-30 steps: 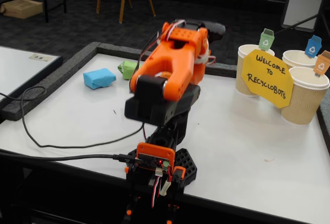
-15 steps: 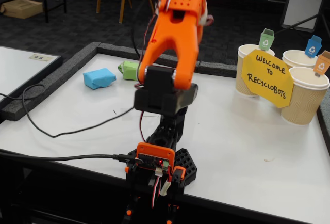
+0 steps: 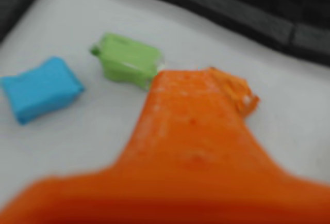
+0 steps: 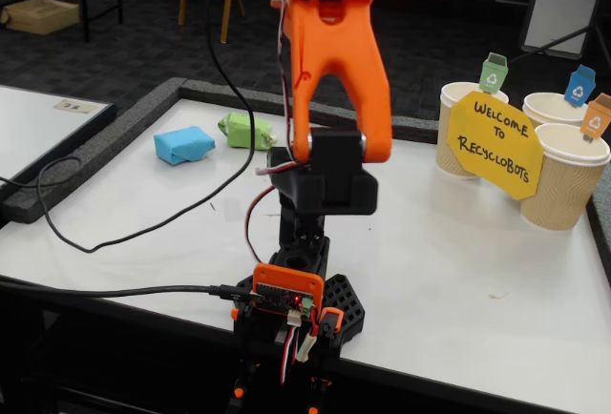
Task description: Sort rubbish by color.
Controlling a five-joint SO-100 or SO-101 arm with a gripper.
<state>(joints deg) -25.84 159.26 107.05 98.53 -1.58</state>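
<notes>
Green paper lump (image 3: 128, 61) sits just upper left of your orange fingers (image 3: 206, 87) in the wrist view, blue lump (image 3: 40, 88) further left on the surface (image 3: 289, 126); finger spacing can't be told.

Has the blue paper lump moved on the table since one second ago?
No. In the fixed view the blue paper lump lies at the same spot beside the grey table border; only the arm has risen.
</notes>
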